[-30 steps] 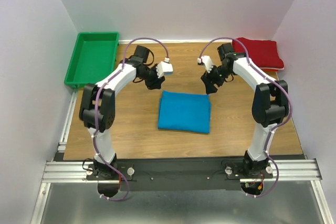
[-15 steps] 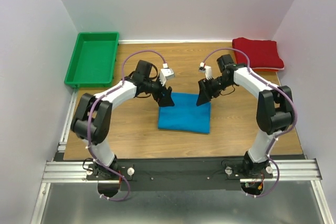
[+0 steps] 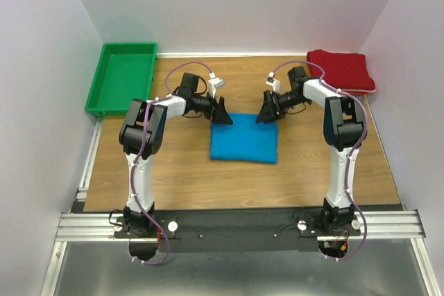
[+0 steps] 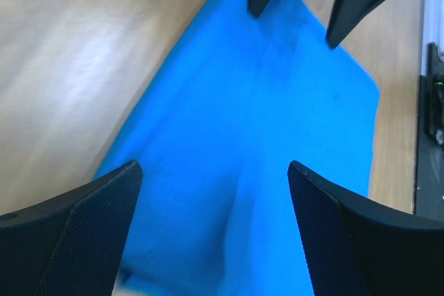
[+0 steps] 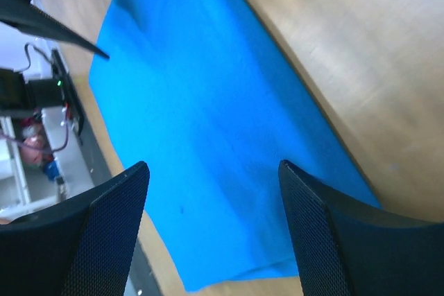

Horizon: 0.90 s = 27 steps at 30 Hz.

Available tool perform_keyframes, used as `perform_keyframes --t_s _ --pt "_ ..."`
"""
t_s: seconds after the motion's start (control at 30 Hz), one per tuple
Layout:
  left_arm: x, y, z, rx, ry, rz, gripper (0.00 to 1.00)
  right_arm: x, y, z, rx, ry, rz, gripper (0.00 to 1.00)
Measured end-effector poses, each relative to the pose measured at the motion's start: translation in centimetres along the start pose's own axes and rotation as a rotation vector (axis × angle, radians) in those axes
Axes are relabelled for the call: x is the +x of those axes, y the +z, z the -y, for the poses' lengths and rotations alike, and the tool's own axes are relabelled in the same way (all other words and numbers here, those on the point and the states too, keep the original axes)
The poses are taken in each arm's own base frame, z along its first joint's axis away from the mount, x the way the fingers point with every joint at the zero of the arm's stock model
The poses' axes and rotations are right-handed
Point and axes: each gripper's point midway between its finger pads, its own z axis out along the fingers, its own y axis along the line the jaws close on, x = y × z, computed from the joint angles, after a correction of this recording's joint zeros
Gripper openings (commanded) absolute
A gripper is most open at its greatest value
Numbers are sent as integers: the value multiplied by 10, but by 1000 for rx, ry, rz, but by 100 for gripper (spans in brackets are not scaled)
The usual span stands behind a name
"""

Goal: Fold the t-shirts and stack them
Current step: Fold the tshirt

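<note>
Top external view: the blue t-shirt (image 3: pixel 244 142) lies folded into a neat rectangle at the middle of the table (image 3: pixel 180 164). The red t-shirt (image 3: pixel 343 69) sits folded at the far right corner, well apart from it, and a green tray (image 3: pixel 123 77) stands at the far left. The left tool (image 3: pixel 223 112) hangs at the blue shirt's far left corner and the right tool (image 3: pixel 266 114) at its far right corner. Both are released and hold nothing.

Left wrist view: this tool's two dark fingers (image 4: pixel 83 227) stand wide apart with blue cloth spread between and beyond them. The shirt's left edge runs diagonally against bare wood. Nothing is pinched. The other arm's fingertips show at the top, over the same shirt.

Right wrist view: these fingers (image 5: pixel 97 233) are also spread, framing the blue cloth, with its edge and the bare table to the right.

The step in hand looks like a paired slide of the blue shirt toward the far side with open fingers, probably before carrying it over to the red one. To lift it well afterwards, each tool should straddle the far edge near its own corner. One finger should slide under the bottom layer so that every layer is caught. Both should close together and rise level, otherwise the fold may sag open or twist.
</note>
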Motion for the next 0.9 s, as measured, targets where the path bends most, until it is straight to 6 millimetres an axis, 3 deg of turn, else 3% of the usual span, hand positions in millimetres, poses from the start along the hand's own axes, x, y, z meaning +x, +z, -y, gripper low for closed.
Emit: perform_keyframes --t_s 0.13,0.17,0.23,0.3,0.47,0.57,0.7,0.8,0.9 --pt "-8 -14 -13 -30 -14 10 94 -18 -4 4 7 -22 36 84" --pt "-9 -18 -13 -41 -13 9 94 -21 -6 1 6 -20 46 97" --pt "-12 -27 -6 -55 -11 7 94 -25 -10 -7 -4 -6 64 100" --pt "-18 -34 10 -53 -1 10 94 -28 -18 -23 -19 8 88 100" --pt "-24 -52 80 0 -9 34 94 -21 -50 -88 -70 46 176 100" --pt "2 -42 116 62 -84 -10 94 -7 -51 -107 -108 123 176 100" --pt "39 -19 141 129 -208 -113 94 19 -29 -107 -157 285 98 100" --pt "57 -7 145 154 -279 -162 94 44 -4 -110 -195 388 7 100" --pt "79 0 135 161 -371 -201 94 66 12 -111 -220 465 -62 100"
